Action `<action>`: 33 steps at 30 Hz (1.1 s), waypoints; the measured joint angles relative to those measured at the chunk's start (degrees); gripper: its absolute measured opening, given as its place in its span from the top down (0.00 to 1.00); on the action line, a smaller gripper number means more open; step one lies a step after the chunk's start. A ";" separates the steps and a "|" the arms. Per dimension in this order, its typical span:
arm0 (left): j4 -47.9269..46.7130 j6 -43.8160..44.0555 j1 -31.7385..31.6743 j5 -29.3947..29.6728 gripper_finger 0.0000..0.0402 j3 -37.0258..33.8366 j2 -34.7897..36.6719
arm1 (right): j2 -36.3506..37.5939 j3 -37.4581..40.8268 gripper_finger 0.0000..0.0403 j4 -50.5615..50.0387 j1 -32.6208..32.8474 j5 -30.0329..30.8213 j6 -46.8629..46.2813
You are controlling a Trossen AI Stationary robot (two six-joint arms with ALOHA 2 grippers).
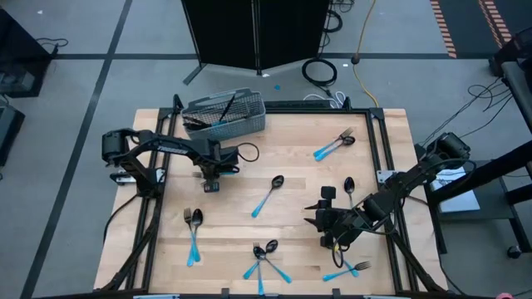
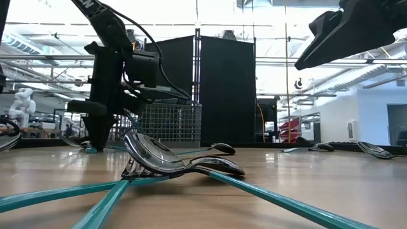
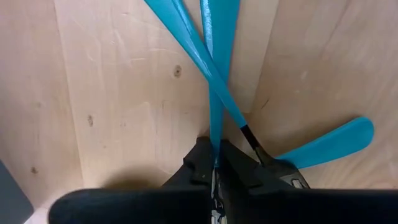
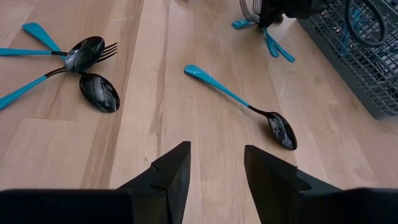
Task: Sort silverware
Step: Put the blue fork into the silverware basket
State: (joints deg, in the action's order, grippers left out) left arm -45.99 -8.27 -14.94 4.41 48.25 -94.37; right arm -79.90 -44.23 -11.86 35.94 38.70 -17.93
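Observation:
The silverware has light-blue handles and dark heads and lies in small groups over the wooden table. My left gripper (image 1: 211, 184) points down near the grey mesh basket (image 1: 224, 116), shut on one piece of a small crossed pile (image 3: 211, 68). Farther off lie a lone spoon (image 1: 268, 195), a fork and spoon (image 1: 193, 228), a crossed bunch (image 1: 266, 256), and a pair at the far right (image 1: 334, 145). My right gripper (image 1: 326, 218) hangs open above the table's right half, with nothing between its fingers (image 4: 214, 165). My left gripper pinches the narrow end of one blue handle (image 3: 216, 140) between its two fingers, coming from above and pointing down. The fingers lie across the handle. The piece's head is hidden under the fingers. The handle runs away from them under another, crossing handle (image 3: 193, 43).
A spoon (image 1: 349, 184) and a fork group (image 1: 349, 267) lie close around my right gripper. The basket holds a dark utensil and stands at the table's far left. A black frame borders the table (image 1: 249, 166). Bare wood shows in the middle.

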 joint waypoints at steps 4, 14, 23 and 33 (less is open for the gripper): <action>-1.41 -0.54 0.00 0.45 0.99 0.06 -0.03 | 0.00 0.00 0.64 0.01 0.00 0.02 0.08; -5.54 -2.97 0.00 3.99 1.00 -0.04 -0.17 | 0.00 0.00 0.64 0.04 -0.02 0.02 0.61; -12.90 -5.84 -0.17 10.41 1.00 -0.25 -0.35 | 0.00 -0.02 0.64 0.04 -0.25 0.04 0.63; -15.91 -7.72 0.77 18.25 1.00 -0.26 -0.28 | 0.00 -0.02 0.64 0.07 -1.11 0.09 0.63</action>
State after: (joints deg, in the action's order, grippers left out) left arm -61.91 -15.99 -14.17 22.66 47.99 -94.65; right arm -79.90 -44.25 -11.79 34.83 38.79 -17.30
